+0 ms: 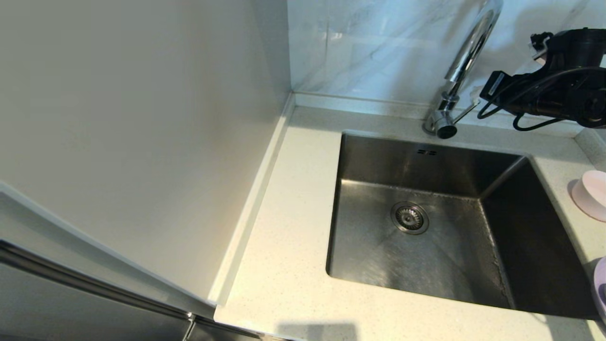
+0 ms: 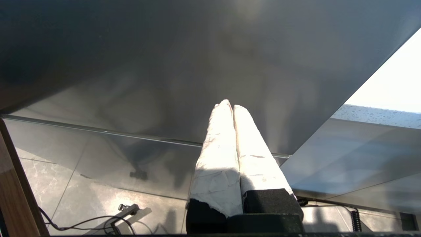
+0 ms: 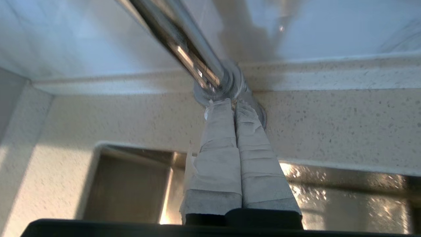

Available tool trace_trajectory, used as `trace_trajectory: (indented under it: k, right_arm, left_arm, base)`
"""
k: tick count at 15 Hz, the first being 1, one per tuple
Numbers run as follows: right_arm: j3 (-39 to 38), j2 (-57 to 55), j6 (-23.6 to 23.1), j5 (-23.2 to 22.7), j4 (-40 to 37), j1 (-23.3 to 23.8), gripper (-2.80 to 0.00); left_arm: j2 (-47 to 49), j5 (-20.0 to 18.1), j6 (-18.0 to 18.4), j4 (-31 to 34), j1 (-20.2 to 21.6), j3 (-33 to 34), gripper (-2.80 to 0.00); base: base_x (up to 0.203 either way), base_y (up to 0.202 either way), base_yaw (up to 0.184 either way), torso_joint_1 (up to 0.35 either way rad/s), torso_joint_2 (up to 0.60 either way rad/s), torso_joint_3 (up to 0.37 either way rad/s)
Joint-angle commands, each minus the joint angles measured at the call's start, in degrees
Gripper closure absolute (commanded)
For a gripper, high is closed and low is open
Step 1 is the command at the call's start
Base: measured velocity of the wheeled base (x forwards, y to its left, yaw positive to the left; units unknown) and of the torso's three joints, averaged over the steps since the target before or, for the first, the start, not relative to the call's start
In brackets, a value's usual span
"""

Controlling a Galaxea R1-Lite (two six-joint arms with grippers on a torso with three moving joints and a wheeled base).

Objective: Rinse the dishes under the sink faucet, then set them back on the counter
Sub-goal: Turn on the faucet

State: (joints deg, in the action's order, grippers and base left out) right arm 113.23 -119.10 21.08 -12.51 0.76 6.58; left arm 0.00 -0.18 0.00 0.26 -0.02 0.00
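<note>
The right claw (image 3: 234,104) has its two tape-wrapped fingers (image 3: 217,144) pressed together with nothing between them, and their tips point from above toward the base of the faucet (image 3: 184,39), where the chrome stem meets the worktop (image 3: 329,125). Whether the tips actually touch the thin side lever cannot be told. In the head view the right arm reaches in from the far right, just beside the lever (image 1: 466,112) that sticks out to the right of the faucet foot.

The sink (image 1: 378,246) lies near and to the left of the arm — a steel basin with a round strainer drain (image 1: 409,218) in its floor and two small overflow slots (image 1: 427,152) on its far wall. No water runs from the spout.

The dishes stand on the worktop right of the sink: the pale pink bowl (image 1: 592,194) at the frame's right edge, and nearer the robot only a sliver of the lavender plate-bowl (image 1: 601,286).

The left claw (image 2: 230,105) is parked low beside a cabinet front — its white-wrapped fingers are together, holding nothing.
</note>
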Motion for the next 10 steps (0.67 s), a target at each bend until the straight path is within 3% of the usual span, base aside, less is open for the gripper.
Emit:
trace_trajectory:
  k: [1, 10]
  right_arm:
    - [-0.1, 0.9, -0.8, -0.1, -1.7, 0.0, 0.0]
    - [-1.0, 3.4, -3.9, -0.8, -10.6, 0.0, 0.0]
  left_arm:
    - [0.0, -0.1, 0.0, 0.0, 0.0, 0.0, 0.0]
    - [0.0, 0.0, 0.0, 0.0, 0.0, 0.0, 0.0]
  base:
    - [0.0, 0.0, 0.0, 0.0, 0.0, 0.0]
    - [0.0, 0.0, 0.0, 0.0, 0.0, 0.0]
